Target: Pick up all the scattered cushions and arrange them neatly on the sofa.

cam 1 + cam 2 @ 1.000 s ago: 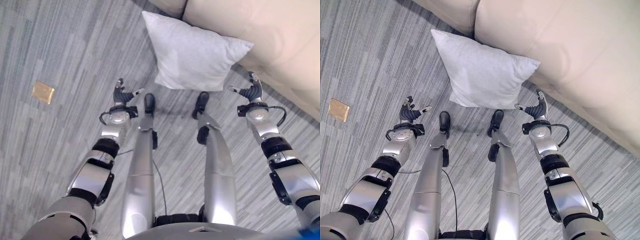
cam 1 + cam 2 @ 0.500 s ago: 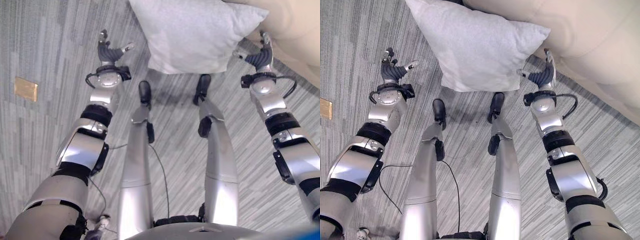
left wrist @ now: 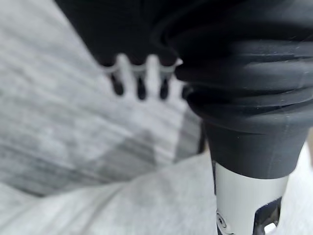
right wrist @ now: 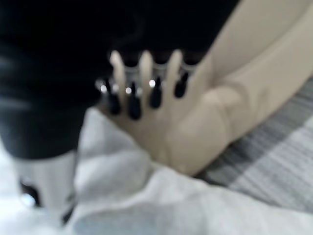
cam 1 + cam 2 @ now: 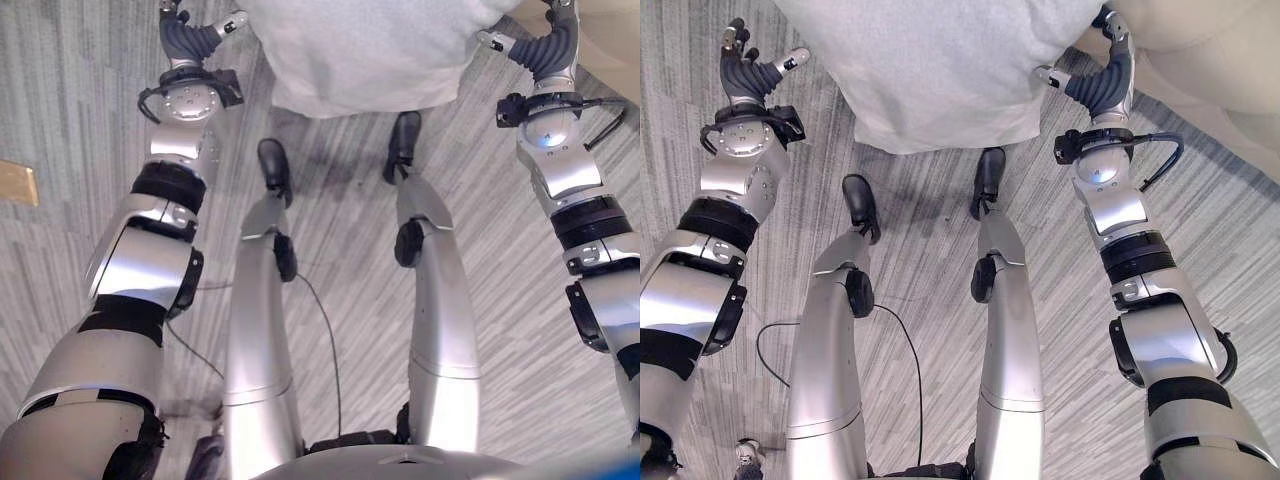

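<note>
From the head views, a pale grey square fabric cushion (image 5: 940, 70) stands on the grey striped carpet (image 5: 920, 220) against the beige leather sofa (image 5: 1230, 70), with the left hand (image 5: 748, 72) just beside its one edge and the right hand (image 5: 1102, 82) at its other edge by the sofa, both with fingers loosely spread and grasping nothing; a small tan square plate (image 5: 15, 182) lies on the floor well off to the left. In the left wrist view the fingers (image 3: 139, 81) reach out straight over carpet with the cushion cloth near the thumb. In the right wrist view the fingers (image 4: 134, 90) are extended before the sofa's front, and whether the thumb touches the cushion is hard to say.
</note>
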Motion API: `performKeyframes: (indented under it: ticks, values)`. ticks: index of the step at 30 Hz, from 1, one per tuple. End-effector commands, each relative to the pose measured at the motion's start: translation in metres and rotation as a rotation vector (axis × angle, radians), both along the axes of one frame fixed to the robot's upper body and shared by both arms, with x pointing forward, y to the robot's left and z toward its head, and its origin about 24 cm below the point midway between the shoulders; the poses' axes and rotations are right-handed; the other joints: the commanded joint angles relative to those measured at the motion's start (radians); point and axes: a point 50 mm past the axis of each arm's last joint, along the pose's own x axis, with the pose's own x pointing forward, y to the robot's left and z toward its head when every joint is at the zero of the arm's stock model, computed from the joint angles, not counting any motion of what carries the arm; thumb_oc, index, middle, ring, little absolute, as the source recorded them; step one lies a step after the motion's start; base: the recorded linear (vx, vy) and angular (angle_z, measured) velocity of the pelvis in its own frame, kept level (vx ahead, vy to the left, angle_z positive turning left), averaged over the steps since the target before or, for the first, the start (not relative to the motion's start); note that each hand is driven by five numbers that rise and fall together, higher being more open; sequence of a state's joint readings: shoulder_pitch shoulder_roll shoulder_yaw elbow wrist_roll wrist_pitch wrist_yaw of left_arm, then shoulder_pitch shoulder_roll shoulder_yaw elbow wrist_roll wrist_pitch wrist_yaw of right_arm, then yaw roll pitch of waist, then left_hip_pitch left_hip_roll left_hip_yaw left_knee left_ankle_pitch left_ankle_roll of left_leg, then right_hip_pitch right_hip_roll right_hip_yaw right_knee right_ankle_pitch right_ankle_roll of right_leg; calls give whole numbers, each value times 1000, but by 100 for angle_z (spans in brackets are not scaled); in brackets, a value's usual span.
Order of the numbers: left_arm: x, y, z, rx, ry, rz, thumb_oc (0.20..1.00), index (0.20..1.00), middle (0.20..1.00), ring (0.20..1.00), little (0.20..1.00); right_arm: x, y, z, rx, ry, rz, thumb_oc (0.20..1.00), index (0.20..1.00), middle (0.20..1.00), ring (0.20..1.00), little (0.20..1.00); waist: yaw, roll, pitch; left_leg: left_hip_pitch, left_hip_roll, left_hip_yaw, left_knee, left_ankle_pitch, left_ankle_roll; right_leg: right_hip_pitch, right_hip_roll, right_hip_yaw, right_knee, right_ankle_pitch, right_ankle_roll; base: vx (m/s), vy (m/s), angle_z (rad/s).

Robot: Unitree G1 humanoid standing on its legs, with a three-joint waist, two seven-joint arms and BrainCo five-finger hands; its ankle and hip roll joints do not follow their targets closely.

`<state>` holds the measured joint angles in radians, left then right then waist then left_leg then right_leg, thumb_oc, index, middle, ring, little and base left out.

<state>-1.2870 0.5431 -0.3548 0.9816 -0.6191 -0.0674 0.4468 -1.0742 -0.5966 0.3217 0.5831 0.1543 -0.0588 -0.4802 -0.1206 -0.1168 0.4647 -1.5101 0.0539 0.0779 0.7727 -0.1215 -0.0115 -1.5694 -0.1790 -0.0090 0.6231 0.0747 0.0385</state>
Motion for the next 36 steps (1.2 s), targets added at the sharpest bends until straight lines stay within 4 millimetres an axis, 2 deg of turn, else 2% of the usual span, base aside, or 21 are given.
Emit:
performKeyframes:
  ticks: [1,6,7,8,9,10,12,15,17,18,20,21,22,23,25,31,36]
  values:
    - [2,5,-22,-43,59,65,1000,1000,1000,1000,1000,-1,28,-8,-9,-25,79,1000,1000,1000,1000,1000,-31,-6,-82,26,-19,-66,25,-45,-5,-1,17,68,-7,-17,104,-1,-32,-9]
    - [5,-27,2,21,13,4,1000,1000,1000,1000,1000,-2,52,9,-17,-68,144,1000,1000,1000,1000,1000,-27,5,-68,21,-13,-71,41,-45,0,-1,26,63,-1,-17,101,0,-14,-3]
    - [5,-27,2,21,13,4,1000,1000,1000,1000,1000,-2,52,9,-17,-69,144,1000,1000,1000,1000,1000,-27,5,-68,21,-13,-71,41,-46,0,-1,26,63,-1,-17,101,0,0,0]
    - [5,-37,9,32,0,-14,1000,1000,1000,1000,1000,-3,63,14,-10,-80,175,1000,1000,1000,1000,1000,-26,7,-63,21,-9,-72,40,-45,1,-1,31,63,-2,-16,100,-1,-6,-6]
    - [5,-37,10,32,-1,-13,1000,1000,1000,1000,1000,-3,63,14,-11,-81,175,1000,1000,1000,1000,1000,-26,7,-62,21,-9,-72,40,-45,1,-1,31,63,-2,-16,100,-2,-25,-10]
    - [5,-48,18,28,-23,-37,1000,1000,1000,1000,1000,-4,75,21,-6,-96,209,1000,1000,1000,1000,1000,-24,8,-59,17,-8,-72,46,-44,2,-1,35,62,-2,-16,100,5,-25,-9]
    - [5,-53,21,25,-29,-50,1000,1000,1000,1000,1000,-5,80,23,-14,-103,219,1000,1000,1000,1000,1000,-24,11,-57,14,-9,-73,48,-45,3,-1,36,61,-4,-14,100,3,-12,-3]
    - [3,-72,29,15,-59,-106,1000,1000,1000,1000,1000,-6,99,29,-14,-106,266,1000,1000,1000,1000,1000,-15,24,-53,16,-4,-72,51,-45,5,-1,40,57,-5,-15,98,0,0,0]
    - [3,-74,30,14,-61,-110,1000,1000,1000,1000,1000,-5,104,30,-13,-101,276,1000,1000,1000,1000,1000,-11,27,-52,16,-4,-72,53,-46,6,-1,42,56,-6,-12,98,0,0,0]
    - [1,-86,37,-7,-89,-149,1000,1000,1000,1000,1000,-4,123,28,46,-74,335,580,580,580,580,580,3,43,-47,12,-6,-70,59,-44,7,-1,40,51,-2,-12,97,0,0,0]
    - [-1,-92,41,-27,-111,-171,1000,1000,1000,1000,1000,-3,133,26,84,-49,368,200,200,200,200,200,13,57,-42,10,-10,-75,55,-42,8,-1,39,50,-4,-9,98,0,0,0]
    - [-5,-96,53,-34,-161,-194,1000,1000,1000,1000,1000,-4,142,30,76,-52,393,200,200,200,200,200,23,67,-42,6,-14,-78,53,-38,9,-1,38,51,-5,-7,100,0,0,0]
    - [-5,-96,53,-35,-162,-193,724,724,724,724,724,-4,143,30,76,-53,394,200,200,200,200,200,22,67,-41,6,-14,-79,53,-38,9,-1,38,50,-5,-7,100,0,0,0]
    - [-7,-97,56,-41,-181,-205,586,586,586,586,586,-5,146,32,78,-56,406,200,200,200,200,200,28,72,-39,4,-17,-81,50,-35,9,-1,37,50,-7,-7,100,0,0,0]
    - [-10,-97,61,-69,-211,-224,200,200,200,200,200,-7,151,37,65,-69,416,200,200,200,200,200,35,77,-42,0,-20,-85,44,-32,9,-1,35,47,-10,-7,101,12,4,3]
    - [-15,-98,64,-108,-260,-248,200,200,200,200,200,-12,151,46,51,-108,419,200,200,200,200,200,41,81,-50,0,-29,-87,21,-19,9,-1,32,39,-11,-12,98,2,6,5]
    - [-17,-111,43,-108,-246,-302,200,200,200,200,200,-8,129,38,40,-102,358,200,200,200,200,200,38,82,-96,17,-38,-90,-64,10,10,-1,30,37,-36,-15,99,3,0,9]
